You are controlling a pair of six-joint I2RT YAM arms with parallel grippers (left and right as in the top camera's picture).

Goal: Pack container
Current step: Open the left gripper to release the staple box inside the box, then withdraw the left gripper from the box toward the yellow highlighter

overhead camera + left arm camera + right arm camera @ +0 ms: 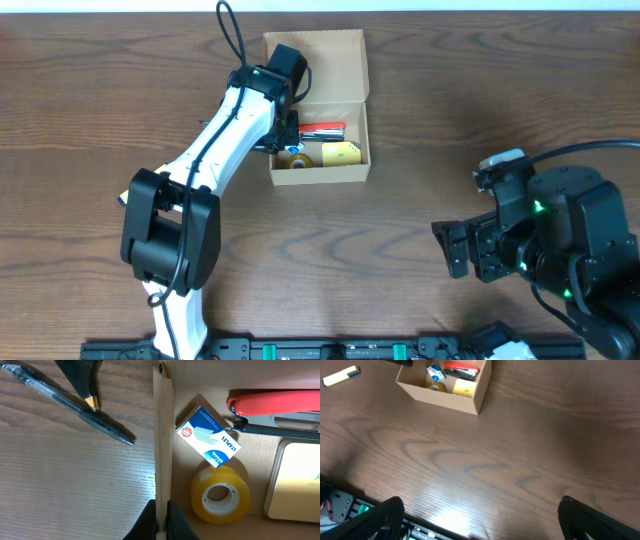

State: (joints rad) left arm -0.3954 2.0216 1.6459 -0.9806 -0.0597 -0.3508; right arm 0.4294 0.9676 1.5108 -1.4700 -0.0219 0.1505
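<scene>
The container (320, 175) is an open tan cardboard box at the back centre, with its flap lid folded back. In it lie a red stapler (275, 402), a blue-and-white staples box (209, 436), a yellow tape roll (220, 496) and a yellow metal tin (295, 480). My left gripper (278, 143) is shut on the container's left wall (162, 435), one finger on each side of it (162, 527). My right gripper (455, 250) is open and empty over bare table at the front right (485, 520), far from the container (440, 397).
A black pen (70, 402) lies on the table just outside the container's left wall, with a dark clip-like object (82, 377) touching it. A yellow highlighter (340, 375) lies on the table to the left of the container. The table's front edge holds the arm bases.
</scene>
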